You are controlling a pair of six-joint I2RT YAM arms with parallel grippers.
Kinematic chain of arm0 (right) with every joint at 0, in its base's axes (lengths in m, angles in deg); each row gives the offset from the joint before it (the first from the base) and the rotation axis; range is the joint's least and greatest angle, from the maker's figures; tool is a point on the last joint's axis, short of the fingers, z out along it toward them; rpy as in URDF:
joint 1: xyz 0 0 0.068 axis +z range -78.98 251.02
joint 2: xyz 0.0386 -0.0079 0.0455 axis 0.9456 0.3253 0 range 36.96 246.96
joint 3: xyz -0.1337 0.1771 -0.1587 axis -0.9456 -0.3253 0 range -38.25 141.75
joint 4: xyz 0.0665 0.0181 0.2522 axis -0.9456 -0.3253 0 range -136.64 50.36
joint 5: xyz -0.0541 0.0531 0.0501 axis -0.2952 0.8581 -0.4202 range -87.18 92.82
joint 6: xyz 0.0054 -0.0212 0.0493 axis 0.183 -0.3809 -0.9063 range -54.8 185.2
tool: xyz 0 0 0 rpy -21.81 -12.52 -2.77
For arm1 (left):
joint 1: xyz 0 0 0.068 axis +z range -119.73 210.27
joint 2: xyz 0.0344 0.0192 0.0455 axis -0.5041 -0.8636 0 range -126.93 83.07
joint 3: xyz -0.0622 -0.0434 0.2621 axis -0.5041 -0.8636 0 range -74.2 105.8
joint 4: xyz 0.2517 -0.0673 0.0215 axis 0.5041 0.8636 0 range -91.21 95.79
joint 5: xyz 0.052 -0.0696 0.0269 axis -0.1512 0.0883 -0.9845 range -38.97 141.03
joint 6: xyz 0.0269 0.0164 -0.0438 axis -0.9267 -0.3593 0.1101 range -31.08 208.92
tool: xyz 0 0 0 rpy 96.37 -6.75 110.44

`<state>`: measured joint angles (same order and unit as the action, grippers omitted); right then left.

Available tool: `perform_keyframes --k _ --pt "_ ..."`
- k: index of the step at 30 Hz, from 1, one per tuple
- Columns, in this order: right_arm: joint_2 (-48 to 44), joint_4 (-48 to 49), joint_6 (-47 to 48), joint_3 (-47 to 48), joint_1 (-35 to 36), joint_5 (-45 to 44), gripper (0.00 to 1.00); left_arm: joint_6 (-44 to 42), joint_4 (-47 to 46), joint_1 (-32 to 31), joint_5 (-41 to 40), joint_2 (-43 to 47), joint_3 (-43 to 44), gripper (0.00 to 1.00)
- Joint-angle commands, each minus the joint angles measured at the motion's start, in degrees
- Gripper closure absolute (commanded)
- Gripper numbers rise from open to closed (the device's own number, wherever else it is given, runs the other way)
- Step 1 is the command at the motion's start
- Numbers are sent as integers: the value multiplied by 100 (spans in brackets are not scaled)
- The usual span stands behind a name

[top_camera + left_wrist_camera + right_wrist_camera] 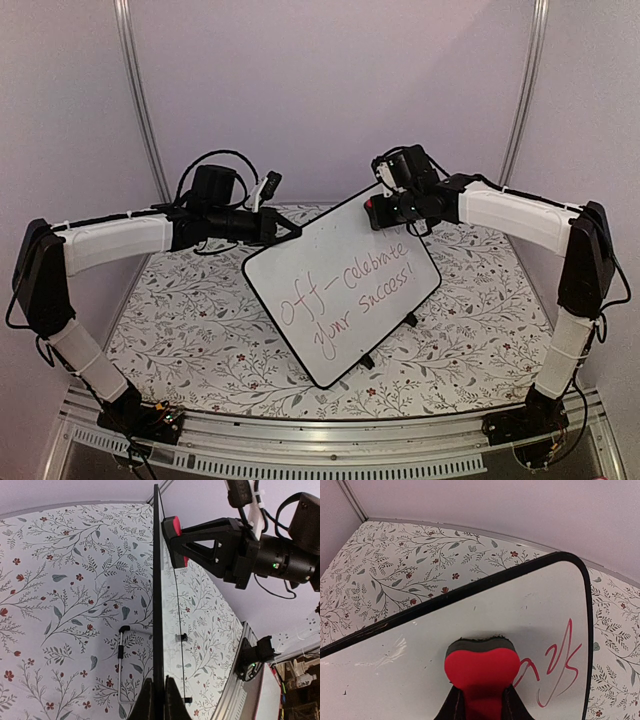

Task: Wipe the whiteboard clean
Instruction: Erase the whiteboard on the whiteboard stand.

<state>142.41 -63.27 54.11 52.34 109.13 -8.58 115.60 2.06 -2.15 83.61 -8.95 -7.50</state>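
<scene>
The whiteboard (pixel 340 290) is held tilted over the table and bears red handwriting (pixel 345 295). My left gripper (pixel 293 232) is shut on its upper left edge. In the left wrist view the board (pixel 158 580) is seen edge-on between my fingers (pixel 146 702). My right gripper (pixel 378 212) is shut on a red eraser (pixel 372 213) at the board's top corner. In the right wrist view the eraser (pixel 481 667) has its black felt against the white face (pixel 395 680), just left of red strokes (pixel 557 662). The eraser also shows in the left wrist view (pixel 173 526).
A floral cloth (pixel 200 320) covers the table. Two small black feet (pixel 409 320) show at the board's lower right edge. A thin metal wire bracket (pixel 121 652) shows behind the board. Walls stand at the back and sides, and an aluminium rail (pixel 330 445) runs along the front.
</scene>
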Motion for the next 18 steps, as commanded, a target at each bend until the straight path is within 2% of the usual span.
perform_keyframes --k 1,18 --pt "84 -47 14 -56 -58 178 89 -405 -98 -148 204 80 19 100" --pt "-436 159 -173 -1153 -58 333 89 -400 -98 -148 195 82 10 100"
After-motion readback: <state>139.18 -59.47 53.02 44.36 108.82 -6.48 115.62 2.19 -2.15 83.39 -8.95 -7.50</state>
